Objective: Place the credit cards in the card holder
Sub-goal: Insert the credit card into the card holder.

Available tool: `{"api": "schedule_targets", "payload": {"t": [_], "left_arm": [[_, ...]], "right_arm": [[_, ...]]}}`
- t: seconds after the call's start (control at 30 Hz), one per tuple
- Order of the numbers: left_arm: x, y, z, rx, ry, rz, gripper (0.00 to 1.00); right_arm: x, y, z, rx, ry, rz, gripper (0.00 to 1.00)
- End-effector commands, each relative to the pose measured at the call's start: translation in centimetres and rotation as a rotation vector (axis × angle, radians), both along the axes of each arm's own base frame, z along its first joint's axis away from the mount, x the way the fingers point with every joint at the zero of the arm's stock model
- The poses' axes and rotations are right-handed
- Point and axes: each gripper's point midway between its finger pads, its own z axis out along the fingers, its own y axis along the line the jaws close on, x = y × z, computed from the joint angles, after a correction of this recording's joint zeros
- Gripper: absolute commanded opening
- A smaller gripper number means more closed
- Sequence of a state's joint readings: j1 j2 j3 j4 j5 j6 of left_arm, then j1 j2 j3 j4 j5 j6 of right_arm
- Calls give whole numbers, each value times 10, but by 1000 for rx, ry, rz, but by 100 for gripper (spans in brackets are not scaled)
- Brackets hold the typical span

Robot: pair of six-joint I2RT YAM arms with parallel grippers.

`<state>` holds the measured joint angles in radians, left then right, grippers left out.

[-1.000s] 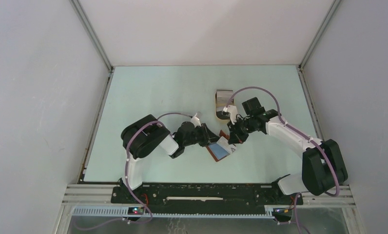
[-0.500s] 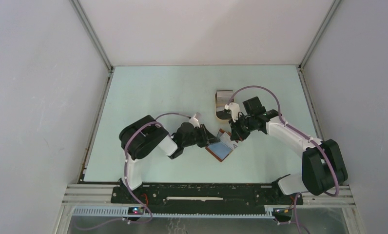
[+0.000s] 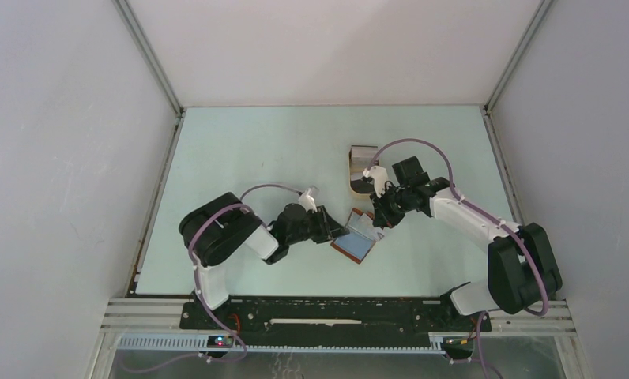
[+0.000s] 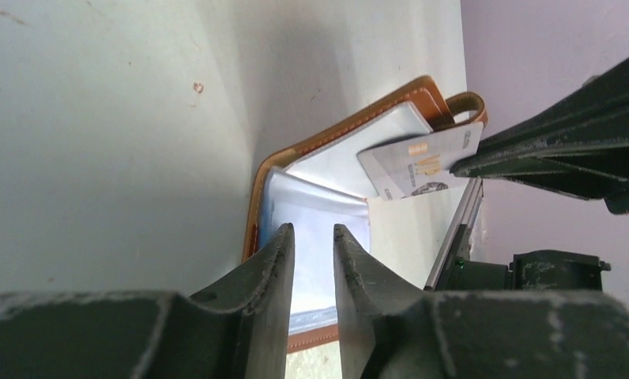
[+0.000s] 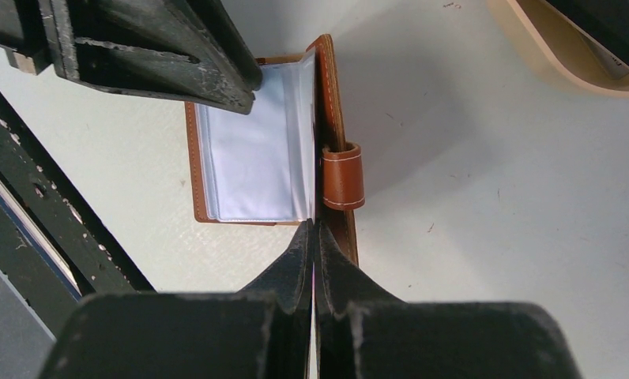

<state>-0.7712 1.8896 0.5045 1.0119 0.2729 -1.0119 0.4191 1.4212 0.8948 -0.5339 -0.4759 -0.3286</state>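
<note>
The card holder (image 5: 333,95) lies open on the worktop (image 3: 256,158) between your two arms, near the middle and a little toward the near edge. Its clear sleeves (image 5: 256,158) are fanned upward and its strap loop (image 5: 343,175) hangs off the right cover.

Your right gripper (image 5: 313,233) is pinched tight on a grey credit card (image 4: 422,162). The chip end of the card is over the open sleeves, but it is not yet in a pocket.

Your left gripper (image 4: 313,237) hovers at the holder's left side. Its fingers are a narrow gap apart, and nothing can be seen clamped between them.

The job looks to be at the insertion step for this one card. The card has been lifted and brought to the holder, and the slide into a sleeve is still to come.

The sleeves read as pale and bare, though you cannot tell for certain that none already holds a card.

The tan tray (image 3: 351,174) sits just beyond the holder on the far side. It holds grey and dark shapes that are likely the remaining cards, but they are too small to count.
</note>
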Motion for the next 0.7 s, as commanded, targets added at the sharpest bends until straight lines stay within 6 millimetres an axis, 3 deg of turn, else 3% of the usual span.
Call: {"api": "schedule_targets", "payload": {"t": [0.0,0.2,0.4,0.67], "left_arm": [[-1,9,14,13,-103,-1,31],[1,9,30,15,-193,-23,35],[2,2,30,24,-221,-72,35],[26,-1,31,154,-309,-84,36]], "right_arm": [[1,4,-2,14,3,-5,0],[1,4,-1,28,19,-6,0],[2,6,0,41,33,-1,0],[2,6,0,49,41,4,0]]}}
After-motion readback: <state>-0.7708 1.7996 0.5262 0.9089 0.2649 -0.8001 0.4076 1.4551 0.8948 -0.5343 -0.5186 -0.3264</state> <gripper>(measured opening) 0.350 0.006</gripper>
